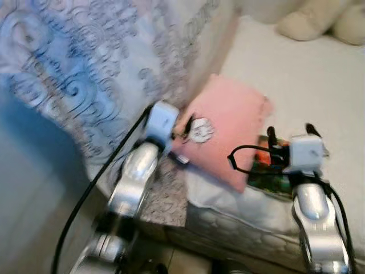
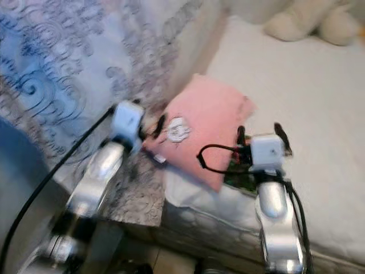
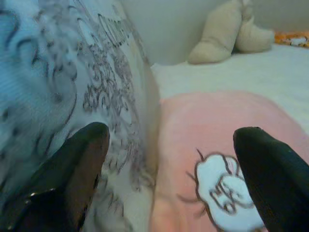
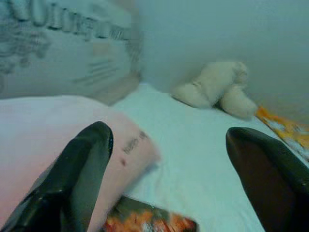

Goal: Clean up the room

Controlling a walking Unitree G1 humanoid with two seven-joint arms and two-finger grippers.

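Observation:
A pink cushion (image 1: 225,128) with a white emblem (image 1: 199,131) lies on the bed's white sheet (image 1: 308,80), its near corner short of the mattress edge. My left gripper (image 1: 182,128) is open at the cushion's left edge, by the emblem; in the left wrist view its fingers (image 3: 82,169) straddle the cushion (image 3: 217,130) and the duvet beside it. My right gripper (image 1: 291,131) is open, hovering at the cushion's right side over a dark green and orange flat item (image 1: 268,174) that pokes out from under it. Nothing is held.
A blue-grey patterned duvet (image 1: 85,68) is heaped on the left of the bed. A cream plush toy (image 1: 319,20) lies at the far right. An orange printed item (image 4: 282,128) lies beyond the plush. The floor (image 1: 34,188) is at lower left.

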